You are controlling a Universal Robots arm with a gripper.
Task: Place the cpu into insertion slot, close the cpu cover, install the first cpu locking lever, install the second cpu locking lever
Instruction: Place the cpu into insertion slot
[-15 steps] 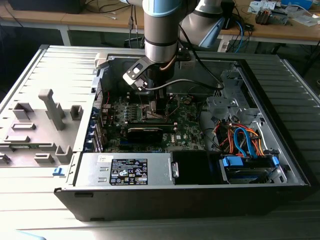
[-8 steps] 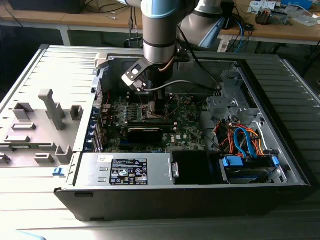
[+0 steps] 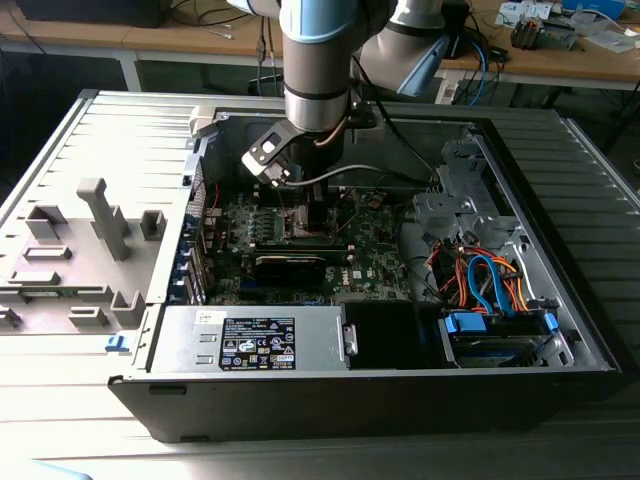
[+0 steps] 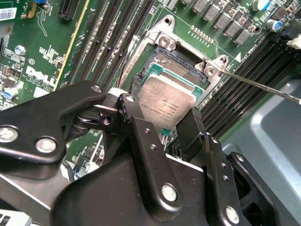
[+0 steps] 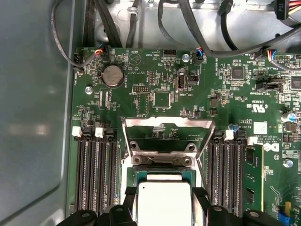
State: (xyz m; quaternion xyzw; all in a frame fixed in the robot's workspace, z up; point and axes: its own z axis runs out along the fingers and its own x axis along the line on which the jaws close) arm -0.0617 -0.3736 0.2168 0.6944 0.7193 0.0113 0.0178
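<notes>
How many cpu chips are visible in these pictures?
1. In both wrist views the cpu is held by the gripper at the insertion slot. Others may be hidden.

Wooden bench (image 3: 100, 42) along back wall side, white legs, cable clutter (image 3: 215, 18) on top. Grey ribbed worktop (image 3: 110, 125) up front, uneven light.

A grey ribbed metal bench (image 3: 110, 130) spans the frame. An open black computer case (image 3: 330, 400) lies on it from centre to right. Pale grey plastic holder blocks (image 3: 105, 215) stand at middle left, and a small blue clip (image 3: 117, 343) sits just beside the case.
</notes>
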